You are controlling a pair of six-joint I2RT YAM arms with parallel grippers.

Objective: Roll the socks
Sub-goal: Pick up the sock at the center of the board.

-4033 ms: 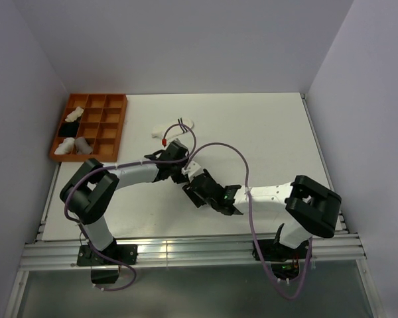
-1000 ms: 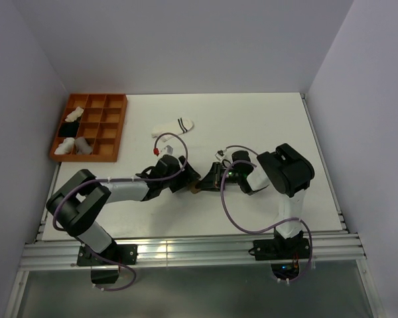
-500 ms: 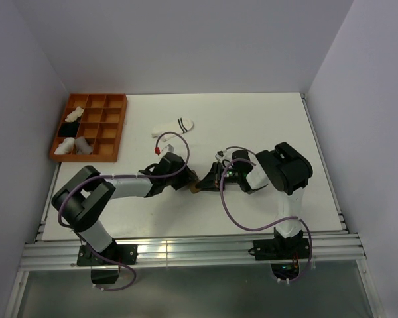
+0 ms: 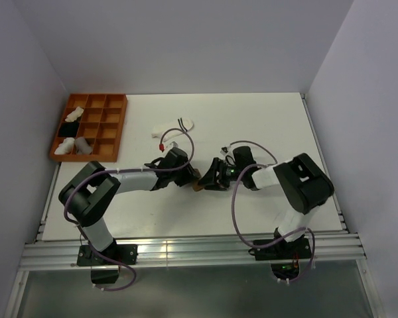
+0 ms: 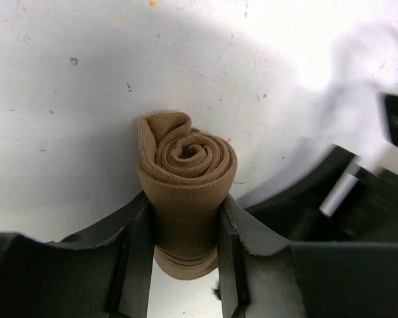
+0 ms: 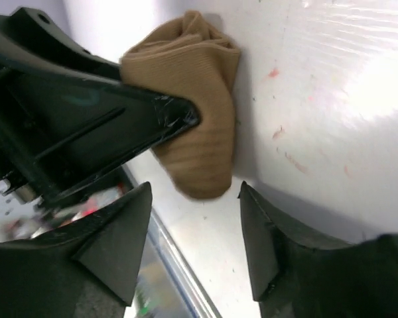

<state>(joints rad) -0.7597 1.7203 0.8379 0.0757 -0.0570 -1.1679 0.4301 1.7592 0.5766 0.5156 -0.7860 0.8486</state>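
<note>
Sock, tan and rolled, sits clamped in left pincer; right pincer open.

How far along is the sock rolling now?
Done: the brown sock is wound into a tight roll. In hand: the left tool clamps it, with the right tool open next to it. Left: the striped white sock lies flat, unrolled.

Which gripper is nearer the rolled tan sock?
Left. The left gripper is clamped on the rolled tan sock; the right gripper is open, the sock just beyond its fingertips.
</note>
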